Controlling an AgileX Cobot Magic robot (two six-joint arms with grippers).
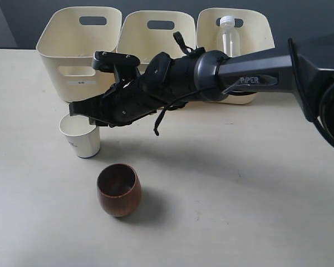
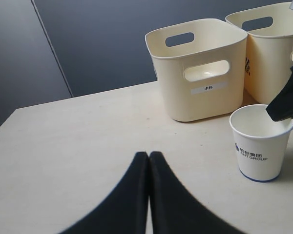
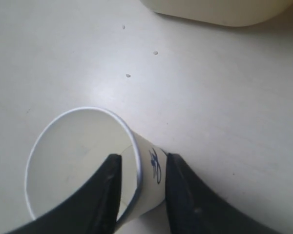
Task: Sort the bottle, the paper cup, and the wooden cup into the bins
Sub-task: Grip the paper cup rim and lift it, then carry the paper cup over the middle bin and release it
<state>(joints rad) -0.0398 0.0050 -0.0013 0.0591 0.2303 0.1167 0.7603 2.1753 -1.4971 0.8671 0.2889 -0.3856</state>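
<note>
The white paper cup stands upright on the table in front of the left bin. My right gripper reaches across to it and is open, straddling the cup's rim: one finger inside, the other against the outer wall. The dark brown wooden cup stands upright nearer the front. The clear bottle with a white cap stands in the right bin. My left gripper is shut on nothing, high over bare table, left of the paper cup.
Three cream bins line the back of the table; the middle bin sits behind the right arm. The labelled left bin stands just behind the paper cup. The table's far edge meets a dark wall.
</note>
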